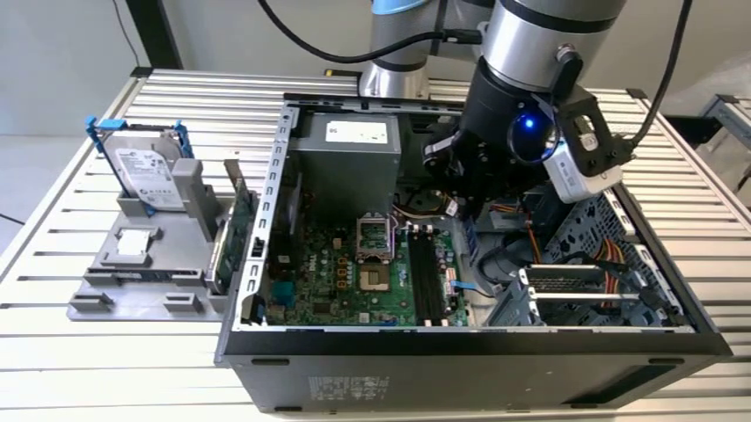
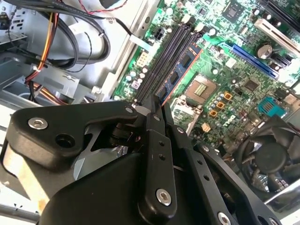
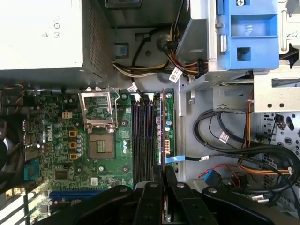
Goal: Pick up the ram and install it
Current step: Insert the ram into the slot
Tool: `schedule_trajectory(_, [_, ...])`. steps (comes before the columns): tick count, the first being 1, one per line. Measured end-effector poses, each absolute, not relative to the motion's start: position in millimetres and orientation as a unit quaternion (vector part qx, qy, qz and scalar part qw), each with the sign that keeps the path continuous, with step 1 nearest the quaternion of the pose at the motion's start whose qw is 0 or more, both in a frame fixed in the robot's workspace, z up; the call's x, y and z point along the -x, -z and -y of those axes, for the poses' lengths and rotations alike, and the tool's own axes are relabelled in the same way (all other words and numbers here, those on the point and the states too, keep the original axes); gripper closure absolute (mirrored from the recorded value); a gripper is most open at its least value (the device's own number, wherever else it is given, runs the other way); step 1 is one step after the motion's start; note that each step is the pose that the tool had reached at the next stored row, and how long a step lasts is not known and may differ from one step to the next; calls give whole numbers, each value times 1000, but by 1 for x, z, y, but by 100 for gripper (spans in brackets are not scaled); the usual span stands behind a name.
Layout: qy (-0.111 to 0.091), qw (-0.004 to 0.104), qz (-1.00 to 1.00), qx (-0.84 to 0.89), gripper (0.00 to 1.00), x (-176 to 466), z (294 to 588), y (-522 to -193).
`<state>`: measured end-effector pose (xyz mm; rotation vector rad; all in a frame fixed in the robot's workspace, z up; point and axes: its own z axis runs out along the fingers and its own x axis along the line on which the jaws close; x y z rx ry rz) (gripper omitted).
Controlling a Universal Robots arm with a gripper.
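We saw the slatted aluminium bench [image 1: 70, 352] best in the exterior view, its ribbed silver surface carrying the open black computer case [image 1: 470, 369]. That same view gave us the grey plastic fixture [image 1: 153, 264] on the exterior view's left of the case, with a boxy silver hard drive [image 1: 150, 176] standing upright in a blue frame and a green expansion card [image 1: 241, 224] set on edge beside it. The robot arm [image 1: 546, 35], a smooth silver cylinder, reached down into the case.

Inside, the green motherboard [image 3: 56, 140] lay flat, and in the first wrist view we made out the square metal processor socket [image 3: 101, 145], the perforated grey power supply [image 3: 42, 35] and a blue plastic drive bracket [image 3: 248, 33]. The second wrist view showed a round black fan [image 2: 272, 157] beside the board.

The gripper [image 2: 158, 105], matte black with bolted linkages, hung over the long dark memory slots [image 3: 142, 136]. In the second wrist view its fingers stood narrowed onto the near end of the ram [image 2: 180, 70], a thin blue stick with small dark chips. The ram stood on edge along the slot row, at the side nearer the cables; in the first wrist view it [image 3: 162, 131] appeared as a thin edge-on line. We could not tell whether it was seated.
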<state>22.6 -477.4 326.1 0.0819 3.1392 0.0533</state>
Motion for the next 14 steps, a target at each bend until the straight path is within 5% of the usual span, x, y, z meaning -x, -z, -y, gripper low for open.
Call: schedule_trajectory(14, [-17, 0, -1000, -26, 100, -23, 477, -307])
